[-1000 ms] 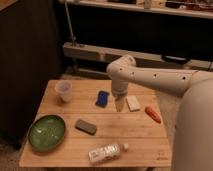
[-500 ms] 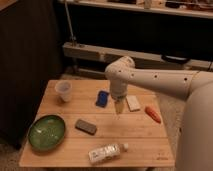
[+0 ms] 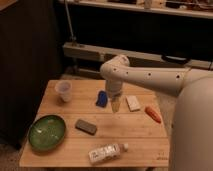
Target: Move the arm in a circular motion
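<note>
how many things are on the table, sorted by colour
green: 1, bowl
blue: 1, small object
orange: 1, carrot-like object
grey: 1, flat block
white or clear: 3, cup, flat packet, lying bottle
total: 7
The arm holds its gripper above the table.

The big white tubular arm reaches in from the right, elbow bent over the wooden slatted table. Its narrow pale gripper points straight down above the tabletop, between the blue rectangular object and the white rectangular block.
</note>
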Controlling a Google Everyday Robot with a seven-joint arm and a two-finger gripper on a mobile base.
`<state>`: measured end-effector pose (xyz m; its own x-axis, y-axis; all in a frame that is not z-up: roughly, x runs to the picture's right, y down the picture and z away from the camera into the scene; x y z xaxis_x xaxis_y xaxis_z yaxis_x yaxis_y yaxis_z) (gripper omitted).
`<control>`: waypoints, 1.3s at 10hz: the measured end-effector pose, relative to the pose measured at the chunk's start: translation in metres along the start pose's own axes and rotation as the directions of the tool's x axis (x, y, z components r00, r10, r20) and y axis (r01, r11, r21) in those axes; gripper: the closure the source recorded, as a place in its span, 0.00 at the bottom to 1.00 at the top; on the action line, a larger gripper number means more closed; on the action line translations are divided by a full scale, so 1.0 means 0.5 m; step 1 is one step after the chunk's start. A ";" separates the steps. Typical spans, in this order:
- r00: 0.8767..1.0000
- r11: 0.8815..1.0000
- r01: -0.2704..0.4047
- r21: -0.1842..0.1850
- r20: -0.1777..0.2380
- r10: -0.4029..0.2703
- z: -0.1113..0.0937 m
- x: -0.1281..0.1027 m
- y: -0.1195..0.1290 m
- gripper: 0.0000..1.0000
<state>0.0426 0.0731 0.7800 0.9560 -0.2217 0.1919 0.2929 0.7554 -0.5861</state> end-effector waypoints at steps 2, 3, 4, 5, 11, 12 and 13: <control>1.000 1.000 0.022 -0.001 0.001 -0.022 -0.001 0.012 0.011 0.35; 1.000 1.000 0.031 0.002 0.003 -0.031 0.002 0.025 0.005 0.35; 0.999 0.999 0.040 0.006 0.004 -0.040 0.002 0.028 -0.004 0.35; 0.999 0.999 0.050 0.010 0.007 -0.050 0.003 0.020 -0.018 0.35; 0.996 0.996 0.093 0.007 0.006 -0.093 0.006 0.043 -0.011 0.35; 0.996 0.996 0.093 0.008 0.006 -0.093 0.008 0.055 -0.009 0.35; 0.995 0.995 0.100 0.010 0.007 -0.100 0.009 0.053 -0.016 0.35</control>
<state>0.0653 0.0639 0.7933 0.9219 -0.2915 0.2554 0.3867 0.7356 -0.5563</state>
